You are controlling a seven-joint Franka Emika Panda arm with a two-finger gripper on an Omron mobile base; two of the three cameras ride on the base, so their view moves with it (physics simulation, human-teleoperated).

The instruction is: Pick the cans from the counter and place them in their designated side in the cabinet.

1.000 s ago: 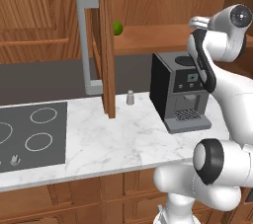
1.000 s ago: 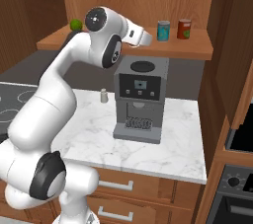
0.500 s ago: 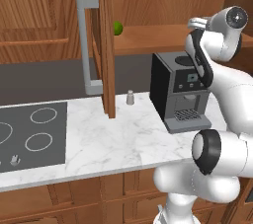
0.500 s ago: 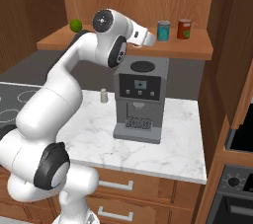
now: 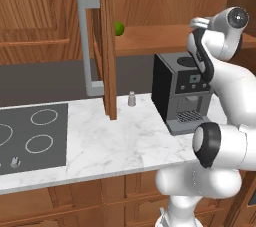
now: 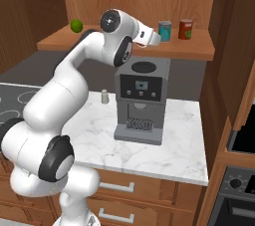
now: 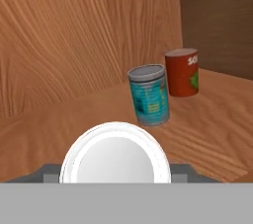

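Note:
On the cabinet's plank shelf (image 6: 124,48) a teal can (image 6: 165,31) and a red can (image 6: 185,29) stand upright side by side at the right end. The hand view has the teal can (image 7: 149,95) in front and the red can (image 7: 182,72) just behind it. My gripper (image 6: 154,38) is level with the shelf, just left of the teal can. My gripper (image 7: 115,168) holds no can; the round white shape facing the camera is part of my own hand. The open cabinet door (image 5: 107,46) hangs left of the shelf.
A black coffee machine (image 6: 142,98) stands on the marble counter (image 6: 164,145) under the shelf, with a small grey shaker (image 6: 104,96) beside it. A green lime (image 6: 75,25) lies at the shelf's left end. The dark hob (image 5: 30,136) sits at the counter's left.
The arm's upper links have shifted slightly to the right. The hand stays at the shelf beside the teal can, grip unchanged.

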